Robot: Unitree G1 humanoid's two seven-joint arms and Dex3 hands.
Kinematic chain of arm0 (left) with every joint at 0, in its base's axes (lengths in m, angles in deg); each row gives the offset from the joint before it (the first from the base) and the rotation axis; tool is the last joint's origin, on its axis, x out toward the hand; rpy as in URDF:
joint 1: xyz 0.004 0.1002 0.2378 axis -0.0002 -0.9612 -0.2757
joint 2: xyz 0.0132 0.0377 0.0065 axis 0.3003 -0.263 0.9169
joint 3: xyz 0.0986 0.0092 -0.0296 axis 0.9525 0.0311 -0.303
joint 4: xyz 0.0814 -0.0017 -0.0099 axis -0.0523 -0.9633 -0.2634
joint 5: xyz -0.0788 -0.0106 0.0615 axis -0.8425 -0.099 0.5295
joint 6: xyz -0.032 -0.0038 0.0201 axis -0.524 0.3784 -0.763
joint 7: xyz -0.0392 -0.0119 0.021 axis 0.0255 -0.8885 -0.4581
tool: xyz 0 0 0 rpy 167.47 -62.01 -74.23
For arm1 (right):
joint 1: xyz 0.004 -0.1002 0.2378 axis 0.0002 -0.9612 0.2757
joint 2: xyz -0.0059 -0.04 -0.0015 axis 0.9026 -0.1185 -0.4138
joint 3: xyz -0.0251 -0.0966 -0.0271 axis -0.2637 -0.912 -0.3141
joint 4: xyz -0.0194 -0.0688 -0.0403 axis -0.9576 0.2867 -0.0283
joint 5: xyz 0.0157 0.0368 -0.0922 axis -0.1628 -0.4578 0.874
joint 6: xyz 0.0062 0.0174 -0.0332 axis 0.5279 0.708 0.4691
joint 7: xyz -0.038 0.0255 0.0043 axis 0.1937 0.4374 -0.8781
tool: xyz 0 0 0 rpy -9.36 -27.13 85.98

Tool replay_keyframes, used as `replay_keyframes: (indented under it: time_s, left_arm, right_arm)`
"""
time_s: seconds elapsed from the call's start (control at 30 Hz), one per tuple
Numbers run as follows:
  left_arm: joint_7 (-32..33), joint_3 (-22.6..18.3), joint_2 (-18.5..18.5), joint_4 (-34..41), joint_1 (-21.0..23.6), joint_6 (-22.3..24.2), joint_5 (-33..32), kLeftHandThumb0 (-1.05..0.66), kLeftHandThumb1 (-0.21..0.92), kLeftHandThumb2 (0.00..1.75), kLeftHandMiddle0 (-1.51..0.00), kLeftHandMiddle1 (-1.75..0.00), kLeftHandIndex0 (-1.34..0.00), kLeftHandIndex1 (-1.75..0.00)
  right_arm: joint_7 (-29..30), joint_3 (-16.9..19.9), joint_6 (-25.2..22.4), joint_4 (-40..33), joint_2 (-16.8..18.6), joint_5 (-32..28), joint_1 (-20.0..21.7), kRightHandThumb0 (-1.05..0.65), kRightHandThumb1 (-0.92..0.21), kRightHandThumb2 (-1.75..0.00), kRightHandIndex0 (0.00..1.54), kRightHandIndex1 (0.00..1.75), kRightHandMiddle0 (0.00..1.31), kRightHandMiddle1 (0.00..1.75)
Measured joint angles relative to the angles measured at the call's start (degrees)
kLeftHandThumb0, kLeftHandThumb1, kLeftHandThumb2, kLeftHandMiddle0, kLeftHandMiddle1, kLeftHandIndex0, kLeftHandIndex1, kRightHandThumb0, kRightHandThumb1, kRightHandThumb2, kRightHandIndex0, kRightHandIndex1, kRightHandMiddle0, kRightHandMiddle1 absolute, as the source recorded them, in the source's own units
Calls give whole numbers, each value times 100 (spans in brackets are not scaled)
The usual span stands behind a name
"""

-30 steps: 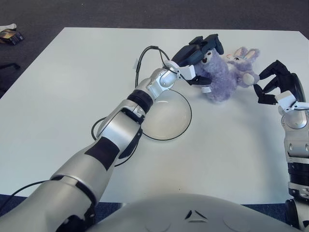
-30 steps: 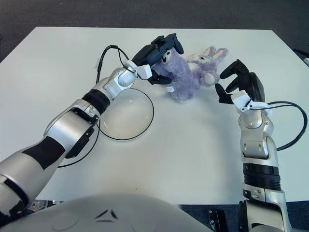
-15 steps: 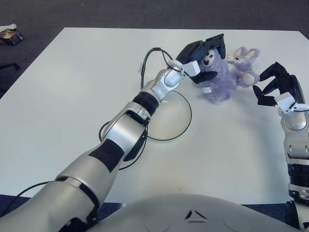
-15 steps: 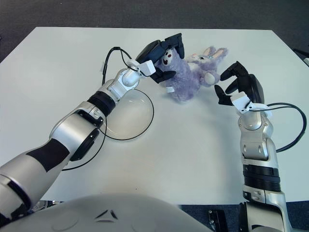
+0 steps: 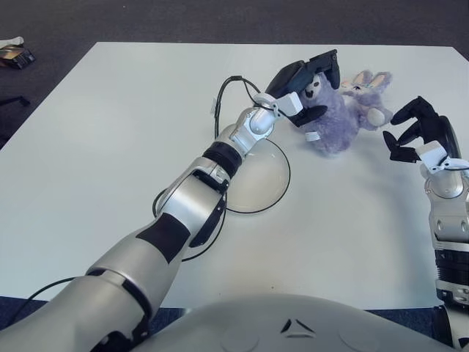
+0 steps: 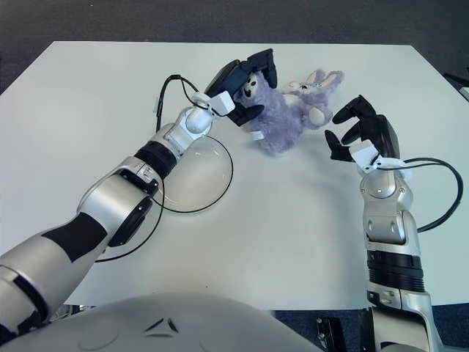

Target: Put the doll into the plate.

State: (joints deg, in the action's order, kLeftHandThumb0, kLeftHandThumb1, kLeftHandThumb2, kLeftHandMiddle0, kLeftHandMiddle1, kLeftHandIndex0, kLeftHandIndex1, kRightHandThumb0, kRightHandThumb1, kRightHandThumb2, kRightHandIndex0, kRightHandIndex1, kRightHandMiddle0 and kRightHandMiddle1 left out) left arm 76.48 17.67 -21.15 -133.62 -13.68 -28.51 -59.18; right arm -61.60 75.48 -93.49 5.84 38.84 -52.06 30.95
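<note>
Slightly higher than a second earlier, the left robot hand (image 5: 311, 84) gripped the doll (image 5: 333, 117) by its head, beyond the plate (image 5: 282, 158). Right robot hand (image 5: 414, 132) hovered nearby, fingers loose. Carrying over remained.

Doll (image 5: 333, 117) lilac, white face; plate (image 5: 256, 176) clear, dark rim; table (image 5: 95, 147) white.

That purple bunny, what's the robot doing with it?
The robot's left hand has its fingers closed around the head end of the purple doll, which still lies on the white table. The clear plate sits beside it, on the robot's left, with nothing in it yet. The right hand hangs open just right of the doll, not touching it.
</note>
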Motion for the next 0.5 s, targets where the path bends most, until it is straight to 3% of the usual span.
replay_keyframes:
  time_s: [0.5]
  left_arm:
    - [311,61,148,-58,-5,-60,222,0,3,161,-86,-163,-60,-175]
  right_arm:
    - [-14,-41,-17,-13,0,15,-42,-1,-42,-116,60,161,32,175]
